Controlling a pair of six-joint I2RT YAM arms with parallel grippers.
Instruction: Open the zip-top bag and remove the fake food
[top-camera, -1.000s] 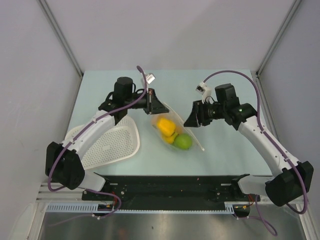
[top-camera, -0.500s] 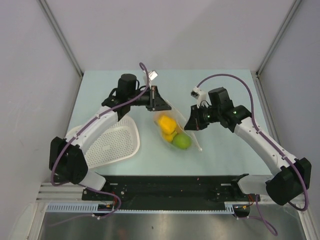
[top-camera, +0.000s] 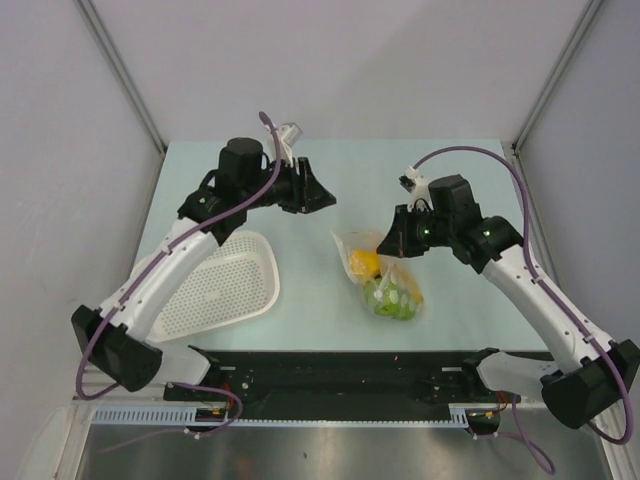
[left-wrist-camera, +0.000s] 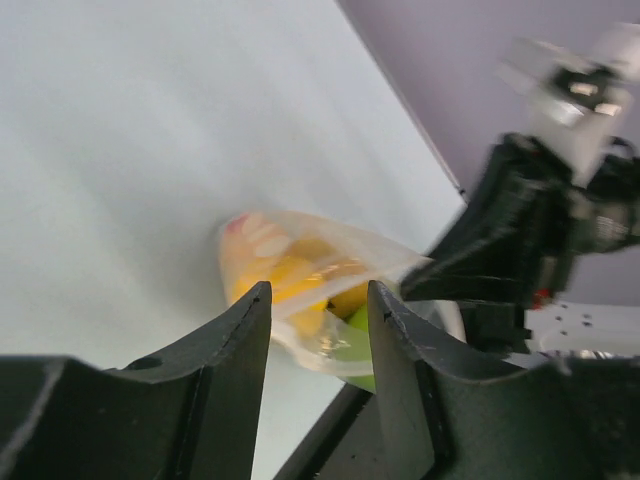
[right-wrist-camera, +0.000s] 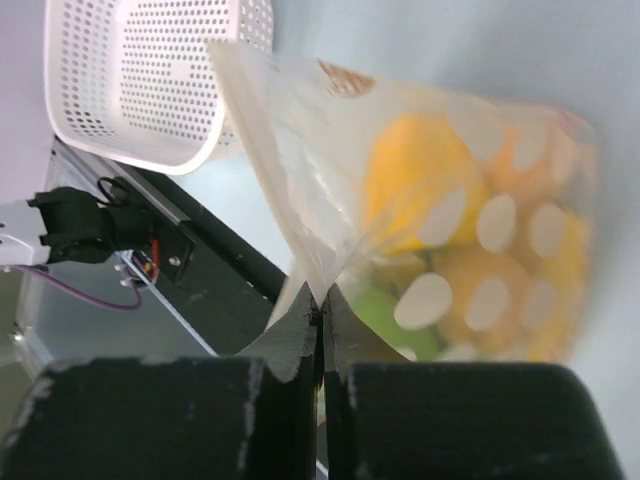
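The zip-top bag (top-camera: 388, 280) is a clear pouch right of centre, and my right gripper (top-camera: 385, 248) is shut on its upper edge. In the right wrist view the jaws (right-wrist-camera: 322, 303) pinch a corner of the bag (right-wrist-camera: 300, 190). Inside are the fake food pieces: a yellow one (top-camera: 363, 262) and a green apple (top-camera: 386, 298), also seen in the right wrist view as yellow (right-wrist-camera: 420, 180) and green (right-wrist-camera: 372, 303). My left gripper (top-camera: 328, 200) is open and empty, up and left of the bag. In the left wrist view its gripper (left-wrist-camera: 318, 310) frames the bag (left-wrist-camera: 300, 270) at a distance.
A white perforated basket (top-camera: 215, 285) lies at the left front, under the left arm; it also shows in the right wrist view (right-wrist-camera: 150, 70). A black rail (top-camera: 340, 375) runs along the near table edge. Grey walls close in the back and sides.
My left gripper has let go of the bag and risen. My right gripper has closed on the bag's edge and holds it, with the fruit inside.
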